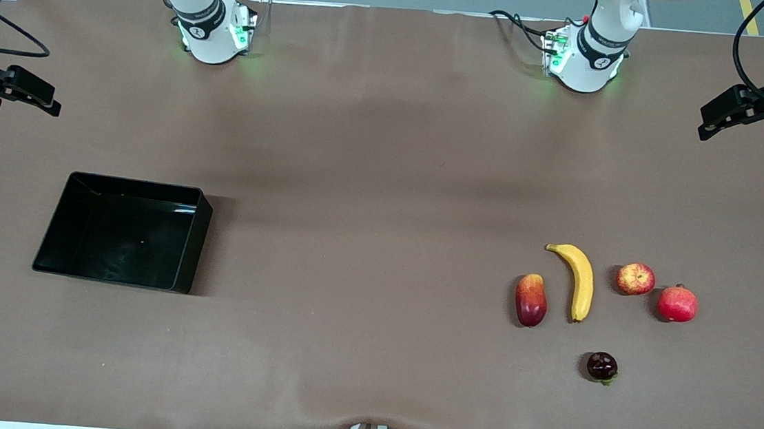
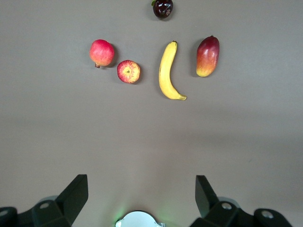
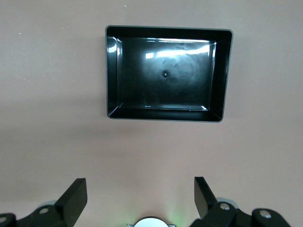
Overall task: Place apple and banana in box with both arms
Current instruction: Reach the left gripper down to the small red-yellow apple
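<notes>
Front view: apple [image 1: 635,279] and banana [image 1: 578,281] lie untouched toward the left arm's end of the table [image 1: 372,172]; the black box [image 1: 190,239] sits empty toward the right arm's end.
Left gripper [image 2: 141,198] and right gripper [image 3: 140,198] both hang spread wide and empty over bare table. Likely light, smooth fruit: pinch the banana across its middle and the apple across its widest part.

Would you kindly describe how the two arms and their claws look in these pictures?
Both arms are white and rounded with black bands at the joints. The left arm and right arm rise from bases glowing green, with black cables trailing beside them. The left claw and right claw are black, each with two angular, wedge-shaped fingers.
</notes>
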Action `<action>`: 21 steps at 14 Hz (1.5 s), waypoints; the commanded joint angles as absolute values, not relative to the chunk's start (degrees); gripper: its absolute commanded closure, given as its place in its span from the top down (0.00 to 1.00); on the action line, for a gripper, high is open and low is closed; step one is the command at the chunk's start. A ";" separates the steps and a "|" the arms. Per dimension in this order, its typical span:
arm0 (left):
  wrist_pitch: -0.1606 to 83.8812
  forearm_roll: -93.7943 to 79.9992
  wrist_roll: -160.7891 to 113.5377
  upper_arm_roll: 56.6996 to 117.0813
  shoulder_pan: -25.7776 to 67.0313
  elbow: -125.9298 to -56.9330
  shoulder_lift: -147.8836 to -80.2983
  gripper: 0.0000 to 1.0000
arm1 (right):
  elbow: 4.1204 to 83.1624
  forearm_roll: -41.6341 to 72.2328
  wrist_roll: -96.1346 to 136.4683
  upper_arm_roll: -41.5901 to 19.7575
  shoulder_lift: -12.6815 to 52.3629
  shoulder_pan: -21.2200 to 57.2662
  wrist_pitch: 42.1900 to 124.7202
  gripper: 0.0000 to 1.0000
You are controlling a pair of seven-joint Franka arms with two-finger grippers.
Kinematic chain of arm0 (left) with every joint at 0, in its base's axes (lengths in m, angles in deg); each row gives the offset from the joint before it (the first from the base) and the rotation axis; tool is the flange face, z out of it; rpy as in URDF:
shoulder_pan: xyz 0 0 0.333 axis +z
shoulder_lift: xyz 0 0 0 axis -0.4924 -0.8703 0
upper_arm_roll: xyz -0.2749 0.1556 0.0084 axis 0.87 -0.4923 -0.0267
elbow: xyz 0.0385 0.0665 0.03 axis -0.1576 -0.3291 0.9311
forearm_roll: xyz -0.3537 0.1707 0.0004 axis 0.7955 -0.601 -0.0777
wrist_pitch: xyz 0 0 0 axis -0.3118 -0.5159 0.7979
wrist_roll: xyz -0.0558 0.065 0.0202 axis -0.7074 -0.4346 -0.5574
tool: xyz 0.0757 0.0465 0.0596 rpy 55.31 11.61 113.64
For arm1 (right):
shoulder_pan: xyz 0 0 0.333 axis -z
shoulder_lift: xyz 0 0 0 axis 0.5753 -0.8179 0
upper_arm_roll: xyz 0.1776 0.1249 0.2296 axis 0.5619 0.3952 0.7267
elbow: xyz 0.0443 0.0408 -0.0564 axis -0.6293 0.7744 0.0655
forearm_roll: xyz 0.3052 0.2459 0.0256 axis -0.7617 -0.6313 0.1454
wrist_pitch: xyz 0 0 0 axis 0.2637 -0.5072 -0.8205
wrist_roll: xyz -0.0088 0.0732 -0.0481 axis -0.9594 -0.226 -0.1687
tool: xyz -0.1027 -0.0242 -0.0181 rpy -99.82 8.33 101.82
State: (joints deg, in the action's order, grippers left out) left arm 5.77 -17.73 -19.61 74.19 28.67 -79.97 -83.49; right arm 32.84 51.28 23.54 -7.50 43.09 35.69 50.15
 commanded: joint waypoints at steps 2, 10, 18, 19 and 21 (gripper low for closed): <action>4.68 -17.12 -20.14 74.01 28.97 -79.26 -83.28 1.00 | 32.60 52.06 23.97 -7.40 43.22 35.39 49.84 1.00; 8.70 -17.82 -19.79 74.01 28.97 -79.69 -89.51 1.00 | 32.60 52.06 23.97 -7.40 43.22 35.39 49.75 1.00; 27.40 -23.44 -11.44 74.01 29.41 -88.47 -97.34 1.00 | 32.60 52.06 23.79 -7.40 43.22 35.47 49.75 1.00; 30.75 -23.45 -11.27 74.10 29.85 -90.05 -98.48 1.00 | 32.60 52.06 23.79 -7.40 43.22 35.47 49.84 1.00; 36.55 -23.54 -11.36 74.01 30.20 -92.26 -101.29 1.00 | 32.60 52.06 23.79 -7.40 43.22 35.47 49.84 1.00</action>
State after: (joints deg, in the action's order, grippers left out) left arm 31.74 -22.36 -12.01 74.01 29.79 -89.72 -99.89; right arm 32.87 51.28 23.53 -7.48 43.06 35.68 50.12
